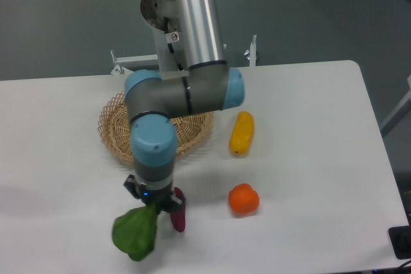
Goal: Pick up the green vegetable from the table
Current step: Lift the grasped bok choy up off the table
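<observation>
The green vegetable (136,234) shows as a broad dark green leaf near the front edge of the white table (308,158). Its pale stem end runs up under my gripper (154,206) and is hidden by it. The gripper points straight down and its fingers close around the stem end. I cannot tell whether the leaf touches the table or hangs just above it.
A slim purple eggplant piece (178,214) lies right beside the gripper on its left, touching or nearly touching it. An orange round fruit (244,199) and a yellow piece (242,133) lie further left. A woven wicker basket (112,134) stands behind, partly hidden by the arm.
</observation>
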